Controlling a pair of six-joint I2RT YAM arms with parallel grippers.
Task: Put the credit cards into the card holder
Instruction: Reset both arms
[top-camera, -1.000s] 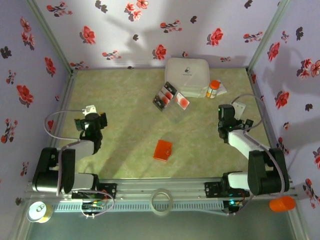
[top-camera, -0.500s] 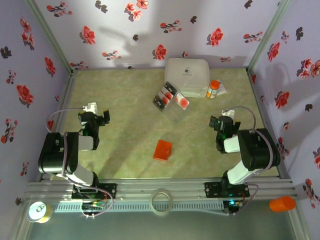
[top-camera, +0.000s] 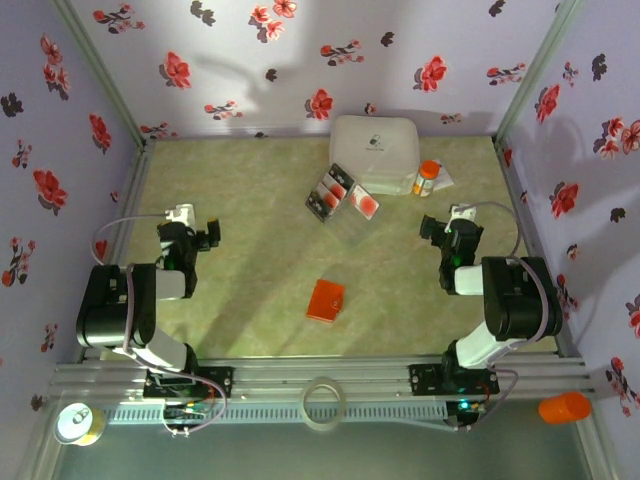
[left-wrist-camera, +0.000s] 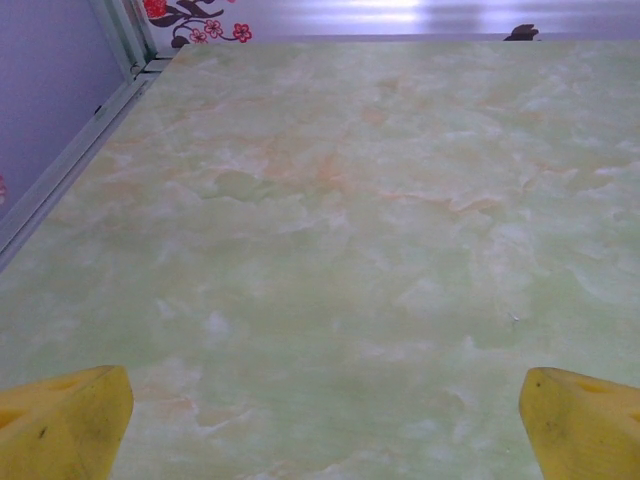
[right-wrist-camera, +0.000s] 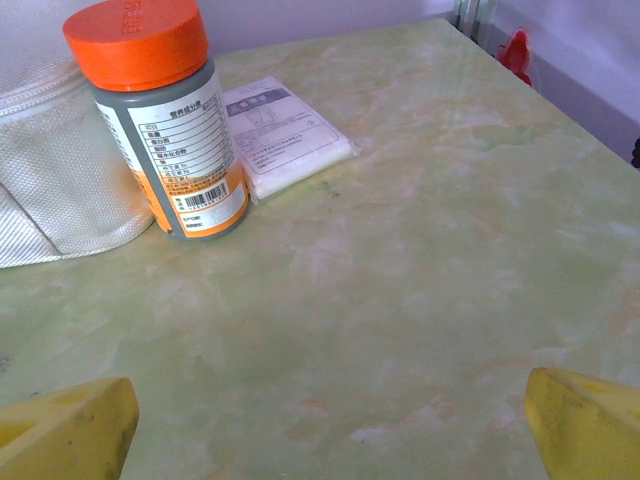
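**Desk inventory: two grippers spread wide and holding nothing, cards and holder lying apart.**

We list, from the top view: the credit cards (top-camera: 338, 194), a small cluster of black and white pieces with red blotches, flat on the desk (top-camera: 250, 290) toward 12 o'clock from its middle, just at 7 o'clock of the white box (top-camera: 375, 150). The orange card holder (top-camera: 325, 300) lies closed at 6 o'clock of the cards, well apart from them. The left gripper (left-wrist-camera: 322, 425) sits at the 9 o'clock side, yellow fingertips (left-wrist-camera: 62, 425) fully parted over bare desk. The right gripper (right-wrist-camera: 325, 425) sits at the 3 o'clock side, equally parted, facing the pill bottle (right-wrist-camera: 165, 120) (orange cap, upright), which stands beside a white packet (right-wrist-camera: 285, 135).
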